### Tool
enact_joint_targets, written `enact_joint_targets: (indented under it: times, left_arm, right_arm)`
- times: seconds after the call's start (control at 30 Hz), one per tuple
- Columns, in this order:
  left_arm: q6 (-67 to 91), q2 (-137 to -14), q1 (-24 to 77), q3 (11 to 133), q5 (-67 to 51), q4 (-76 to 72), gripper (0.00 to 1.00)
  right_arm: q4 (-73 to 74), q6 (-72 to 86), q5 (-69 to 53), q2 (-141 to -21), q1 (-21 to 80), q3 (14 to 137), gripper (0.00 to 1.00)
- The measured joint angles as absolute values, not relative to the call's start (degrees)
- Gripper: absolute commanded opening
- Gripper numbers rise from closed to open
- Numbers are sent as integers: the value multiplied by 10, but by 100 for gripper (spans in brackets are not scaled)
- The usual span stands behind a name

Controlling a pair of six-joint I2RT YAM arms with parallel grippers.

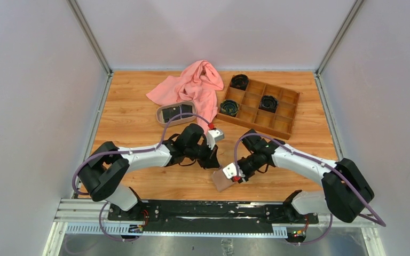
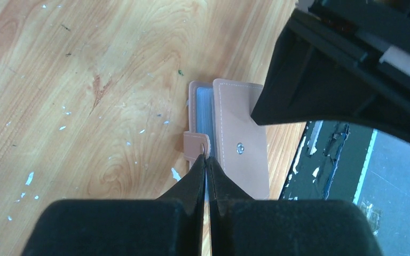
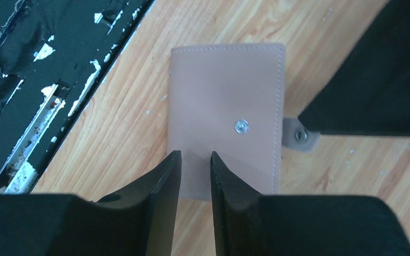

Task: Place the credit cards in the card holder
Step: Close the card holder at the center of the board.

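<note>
Card holder (image 1: pixel 222 182), lower centre of top view at table's near edge: with your left gripper (image 2: pixel 207 156) pinched shut on its snap tab (image 2: pixel 196 144), peel slowly while your right gripper (image 3: pixel 195 158), slightly parted and empty, pins the cover.

Built of white shells (image 1: pixel 144 156) and black joints (image 1: pixel 104 176), strung with purple cables (image 1: pixel 235 152), tipped with black wedge fingers (image 3: pixel 163 181), bolted to a black rail (image 1: pixel 208 210).

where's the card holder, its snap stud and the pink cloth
card holder (image 3: pixel 219 90), right wrist view, middle of its tan flap
snap stud (image 3: pixel 241 126), right wrist view, on the metal button
pink cloth (image 1: pixel 195 85), top view, middle of the heap
</note>
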State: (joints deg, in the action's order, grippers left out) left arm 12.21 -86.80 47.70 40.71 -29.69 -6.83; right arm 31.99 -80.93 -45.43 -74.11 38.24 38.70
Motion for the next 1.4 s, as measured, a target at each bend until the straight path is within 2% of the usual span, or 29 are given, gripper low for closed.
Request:
enact_joint_targets:
  times: [0.2,0.4,0.53,0.63,0.73,0.93,1.1,1.2,1.3,1.4]
  left_arm:
    - [121,-868,477,407,-294,-66,0]
    - [120,-869,477,405,-298,-64,1]
    - [125,-881,477,405,-296,-63,26]
    - [134,-887,475,405,-287,-59,34]
    - [146,-887,465,405,-283,-58,49]
    - [163,-887,436,406,-278,-57,68]
    - [166,-892,414,422,-284,-55,66]
    - [168,-915,405,442,-299,-56,58]
    - [172,-940,402,454,-317,-57,45]
    - [176,-955,402,456,-335,-55,39]
  right_arm:
    - [287,-810,-405,-762,439,383,30]
    - [283,-809,-389,-764,451,386,29]
    - [283,-807,-387,-767,451,388,28]
    - [283,-806,-387,-769,451,390,28]
    - [285,-806,-387,-773,451,393,28]
    - [287,-803,-385,-775,451,396,27]
    - [288,-803,-385,-776,451,397,27]
    - [288,-802,-385,-776,451,397,27]
    - [288,-801,-385,-777,451,397,26]
    - [289,-801,-385,-778,451,398,25]
